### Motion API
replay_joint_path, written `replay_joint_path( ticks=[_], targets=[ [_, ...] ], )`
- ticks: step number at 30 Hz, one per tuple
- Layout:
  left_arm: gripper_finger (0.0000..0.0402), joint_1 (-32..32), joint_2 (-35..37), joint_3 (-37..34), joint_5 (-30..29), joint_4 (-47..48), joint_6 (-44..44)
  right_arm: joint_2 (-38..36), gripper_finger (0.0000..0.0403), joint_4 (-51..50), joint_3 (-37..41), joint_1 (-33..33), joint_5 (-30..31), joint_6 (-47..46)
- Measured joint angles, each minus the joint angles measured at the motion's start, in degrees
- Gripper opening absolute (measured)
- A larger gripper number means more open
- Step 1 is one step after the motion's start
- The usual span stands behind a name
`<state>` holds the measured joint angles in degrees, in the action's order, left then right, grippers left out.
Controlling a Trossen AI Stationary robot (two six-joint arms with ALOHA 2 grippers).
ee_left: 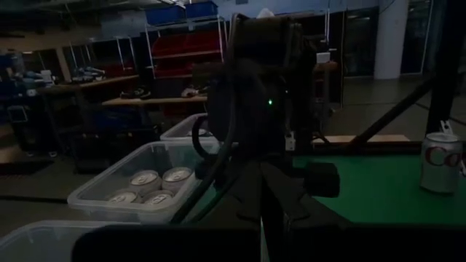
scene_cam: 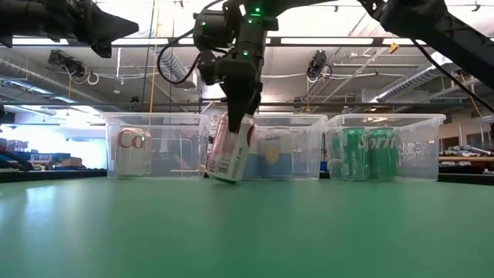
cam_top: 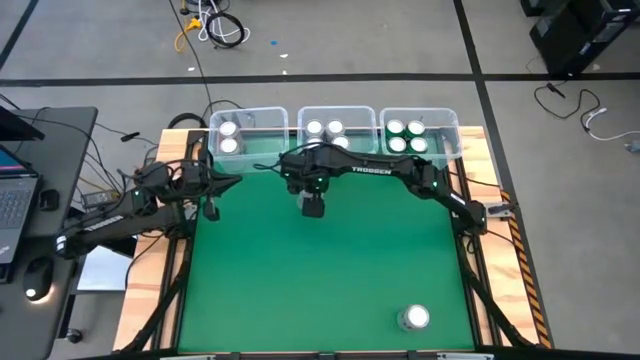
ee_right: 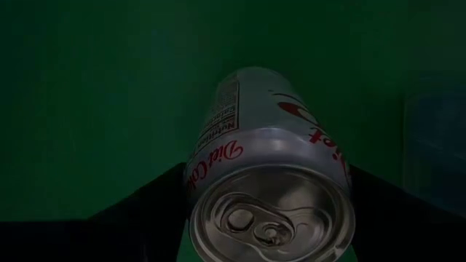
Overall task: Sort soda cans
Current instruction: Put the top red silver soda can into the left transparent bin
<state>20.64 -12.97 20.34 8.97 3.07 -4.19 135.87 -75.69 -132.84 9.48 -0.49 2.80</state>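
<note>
My right gripper hangs over the green mat's far middle, shut on a silver Diet Coke can. A second silver can stands upright on the mat near the front right; the left wrist view shows this can too. More cans stand in three clear bins at the far edge: silver ones in the left bin, pale ones in the middle bin, green ones in the right bin. My left gripper waits shut at the mat's left edge, holding nothing. My right gripper pinches the can's side wall near its top end between its two fingers, one on each side. The fingers come from above, pointing down. The can hangs tilted below them, its top toward the wrist and its bottom low over the mat.
Wooden table rims border the mat on both sides. The bins form a wall along the far edge. A desk with a laptop and mouse stands left of the table, beyond my left arm.
</note>
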Motion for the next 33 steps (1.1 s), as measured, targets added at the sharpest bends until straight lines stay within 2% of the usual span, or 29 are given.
replay_joint_path(
  ticks=[8, 13, 16, 25, 29, 31, 33],
  targets=[
    [0.0000, 0.0, -0.1, 0.0, 0.6, 0.1, 0.3, 0.1, 0.0289, 2.4, 0.0, 0.0, -0.5, -0.3],
    [0.0000, 0.0, -0.1, 0.0, 0.7, 0.1, 0.4, 0.1, 0.0324, 4.5, 0.0, 0.0, -0.6, -0.3],
    [0.0000, 0.0, -0.1, 0.0, 0.7, 0.2, 0.4, 0.1, 0.0331, 5.9, 0.0, 0.0, -0.6, -0.2],
    [0.0000, 0.0, -0.1, 0.0, 1.1, 0.3, 1.5, 0.1, 0.0319, 7.0, 0.0, -0.2, -0.6, 1.4],
    [0.0000, 0.0, -0.6, 0.0, 1.1, -0.2, 3.0, -0.3, 0.0318, 4.0, -2.1, -0.5, -0.6, 1.9],
    [0.0000, 0.0, -1.5, 0.5, 1.1, -0.1, 4.1, -2.1, 0.0309, 2.1, -1.6, -0.6, -0.2, 1.6],
    [0.0000, 0.0, -3.1, 2.2, 1.2, 1.4, 4.4, -3.7, 0.0288, 0.5, -1.5, -0.9, 2.7, 1.4]
  ],
)
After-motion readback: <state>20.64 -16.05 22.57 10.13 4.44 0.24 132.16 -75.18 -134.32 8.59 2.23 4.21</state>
